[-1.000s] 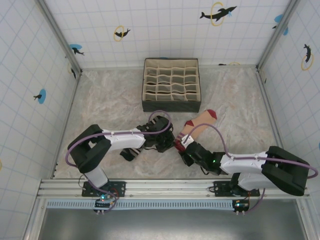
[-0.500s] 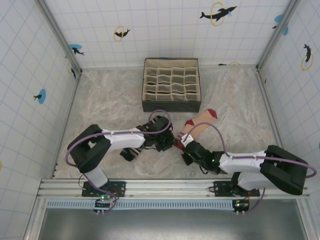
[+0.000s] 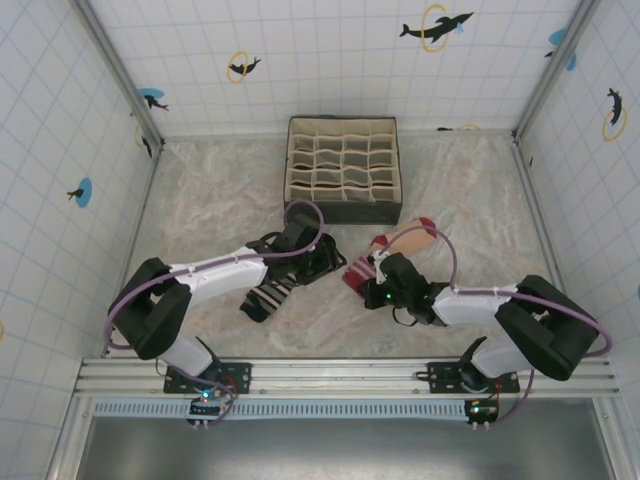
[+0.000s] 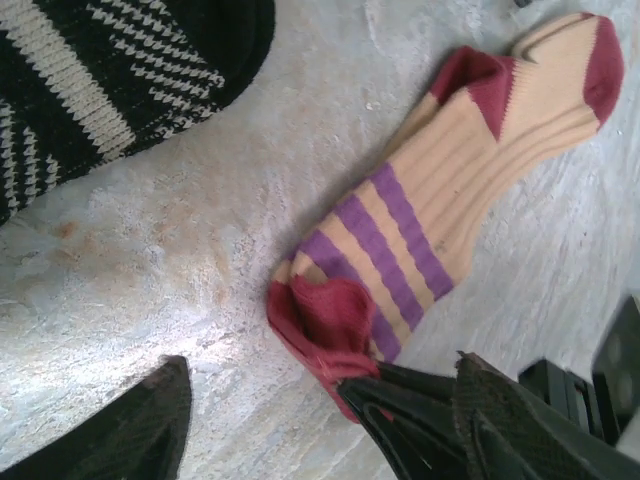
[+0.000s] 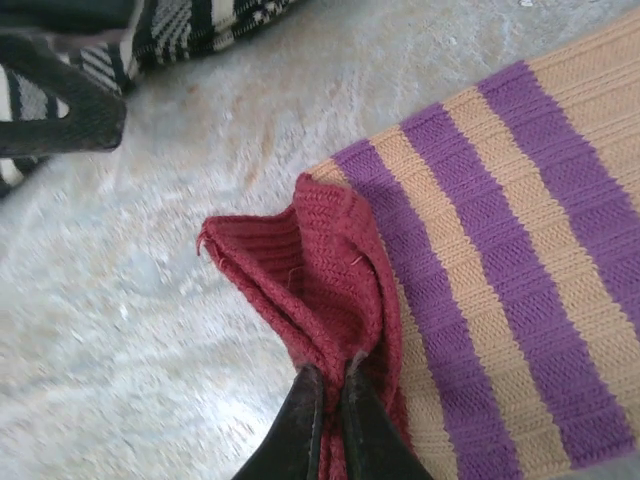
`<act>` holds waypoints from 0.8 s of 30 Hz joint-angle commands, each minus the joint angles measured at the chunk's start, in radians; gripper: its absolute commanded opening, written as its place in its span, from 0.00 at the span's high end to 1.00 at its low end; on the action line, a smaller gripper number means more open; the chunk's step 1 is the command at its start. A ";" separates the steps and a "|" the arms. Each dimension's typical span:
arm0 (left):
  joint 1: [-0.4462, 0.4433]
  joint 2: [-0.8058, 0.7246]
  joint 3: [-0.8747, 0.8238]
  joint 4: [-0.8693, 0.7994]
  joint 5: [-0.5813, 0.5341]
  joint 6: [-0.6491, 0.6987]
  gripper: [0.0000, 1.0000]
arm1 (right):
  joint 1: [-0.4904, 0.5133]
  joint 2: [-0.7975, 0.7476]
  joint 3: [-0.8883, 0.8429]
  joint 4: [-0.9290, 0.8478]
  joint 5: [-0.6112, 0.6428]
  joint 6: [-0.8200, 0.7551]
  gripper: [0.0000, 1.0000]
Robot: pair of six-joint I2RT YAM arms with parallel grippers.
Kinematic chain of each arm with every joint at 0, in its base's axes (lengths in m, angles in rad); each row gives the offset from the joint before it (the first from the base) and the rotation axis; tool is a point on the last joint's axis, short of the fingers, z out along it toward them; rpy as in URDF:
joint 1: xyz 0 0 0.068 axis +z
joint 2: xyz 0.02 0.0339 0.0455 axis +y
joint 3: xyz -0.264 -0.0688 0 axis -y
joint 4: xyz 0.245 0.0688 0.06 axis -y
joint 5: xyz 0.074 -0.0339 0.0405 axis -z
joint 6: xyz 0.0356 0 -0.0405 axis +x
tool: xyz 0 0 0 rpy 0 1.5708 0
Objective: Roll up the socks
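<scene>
Gripping what is the right tool (image 5: 328, 385) shown? (READER)

The dark red cuff (image 5: 300, 270) of the tan sock (image 3: 400, 245) is pinched between its closed fingertips, and the cuff is lifted into a loose fold. The sock is laid on the desk (image 3: 210, 200) just in front of the right front corner of the organiser box (image 3: 342, 213), with the toe turned toward the box and the cuff away from it.

And the left tool (image 3: 318, 262)? (READER)

It is seen open and empty, in front of the box's middle, between the tan sock and the striped sock (image 3: 268, 295). The striped sock is spread in front of the box's left corner, farther from the box.

How is the roll best made? (READER)

The cuff should probably be carried low over the purple stripes and tucked tightly, turn by turn, toward the toe. The sock's body would best be pinned by the left tool, or it is likely to be dragged along the desk and not rolled.

What room is offered? (READER)

The roll is directed toward the box, whose front wall is near the toe, so little run is left there. Bare desk is available to the left and right of the box. Beside the cuff the two tools are close together, so contact between them is to be guarded against.
</scene>
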 commanded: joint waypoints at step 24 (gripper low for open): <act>0.007 0.137 -0.057 0.183 0.068 0.060 0.61 | -0.153 0.222 0.012 0.202 -0.252 0.480 1.00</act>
